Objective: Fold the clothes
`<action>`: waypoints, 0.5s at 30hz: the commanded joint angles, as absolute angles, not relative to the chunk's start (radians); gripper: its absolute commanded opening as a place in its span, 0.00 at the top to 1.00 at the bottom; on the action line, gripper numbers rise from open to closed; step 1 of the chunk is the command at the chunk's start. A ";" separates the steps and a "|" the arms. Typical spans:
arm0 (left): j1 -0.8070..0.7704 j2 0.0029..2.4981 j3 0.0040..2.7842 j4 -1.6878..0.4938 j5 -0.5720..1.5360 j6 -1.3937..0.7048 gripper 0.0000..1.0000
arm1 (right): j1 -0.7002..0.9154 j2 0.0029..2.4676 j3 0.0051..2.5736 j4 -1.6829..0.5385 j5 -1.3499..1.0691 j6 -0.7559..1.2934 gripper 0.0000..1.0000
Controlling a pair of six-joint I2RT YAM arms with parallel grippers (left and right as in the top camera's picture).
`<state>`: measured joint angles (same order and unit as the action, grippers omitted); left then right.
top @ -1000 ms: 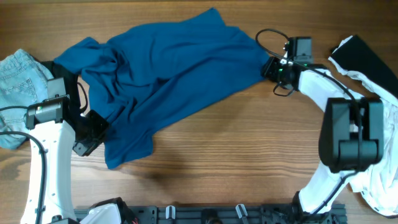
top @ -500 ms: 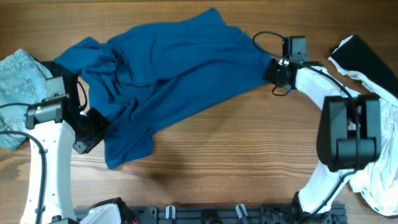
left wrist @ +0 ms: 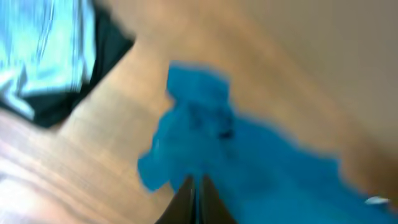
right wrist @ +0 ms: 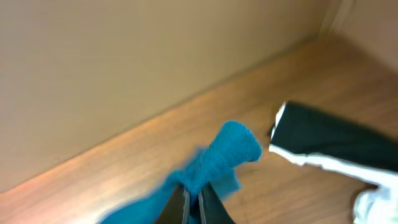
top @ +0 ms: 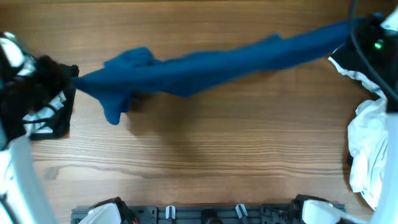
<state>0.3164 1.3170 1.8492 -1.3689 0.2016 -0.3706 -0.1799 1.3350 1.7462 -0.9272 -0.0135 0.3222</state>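
Both my left fingers and right fingers are clenched on the blue shirt, which hangs stretched across the top of the frame, apparently clear of the table. If I pull wider, a thin pinch may slip and that end would drop in a heap, undoing the spread.
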 commanded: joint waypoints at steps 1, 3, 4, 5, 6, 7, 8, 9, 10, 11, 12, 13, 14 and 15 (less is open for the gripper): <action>0.368 1.311 2.011 -1.374 0.327 -0.350 0.96 | -0.185 1.262 1.839 -0.950 0.041 0.262 0.96; 0.398 1.311 2.090 -1.383 0.343 -0.365 0.96 | -0.185 1.223 1.872 -0.955 0.102 0.263 0.96; 0.408 1.310 2.117 -1.387 0.345 -0.374 0.96 | -0.185 1.206 1.887 -0.955 0.133 0.263 0.96; 0.427 1.308 2.162 -1.392 0.353 -0.389 0.96 | -0.185 1.188 1.904 -0.955 0.160 0.264 0.96; 0.436 1.306 2.185 -1.394 0.361 -0.402 0.96 | -0.185 1.176 1.916 -0.955 0.169 0.262 0.96; 0.438 1.302 2.198 -1.393 0.381 -0.401 0.96 | -0.185 1.168 1.923 -0.959 0.178 0.262 0.96; 0.437 1.299 2.201 -1.396 0.408 -0.401 0.96 | -0.185 1.163 1.924 -0.966 0.184 0.262 0.96; 0.434 1.295 2.201 -1.405 0.443 -0.401 0.96 | -0.185 1.161 1.924 -0.982 0.183 0.263 0.96; 0.429 1.296 2.201 -1.423 0.477 -0.400 0.96 | -0.185 1.163 1.924 -1.011 0.183 0.262 0.96; 0.418 1.302 2.197 -1.449 0.494 -0.400 0.96 | -0.185 1.174 1.924 -1.037 0.183 0.262 0.96; 0.403 1.310 2.193 -1.472 0.493 -0.398 0.96 | -0.185 1.187 1.924 -1.061 0.183 0.262 0.96; 0.386 1.320 2.189 -1.493 0.493 -0.394 0.96 | -0.185 1.208 1.924 -1.087 0.183 0.262 0.96; 0.368 1.333 2.187 -1.513 0.493 -0.386 0.96 | -0.185 1.222 1.924 -1.102 0.183 0.262 0.96; 0.339 1.353 2.182 -1.535 0.494 -0.370 0.96 | -0.185 1.253 1.924 -1.127 0.183 0.262 0.96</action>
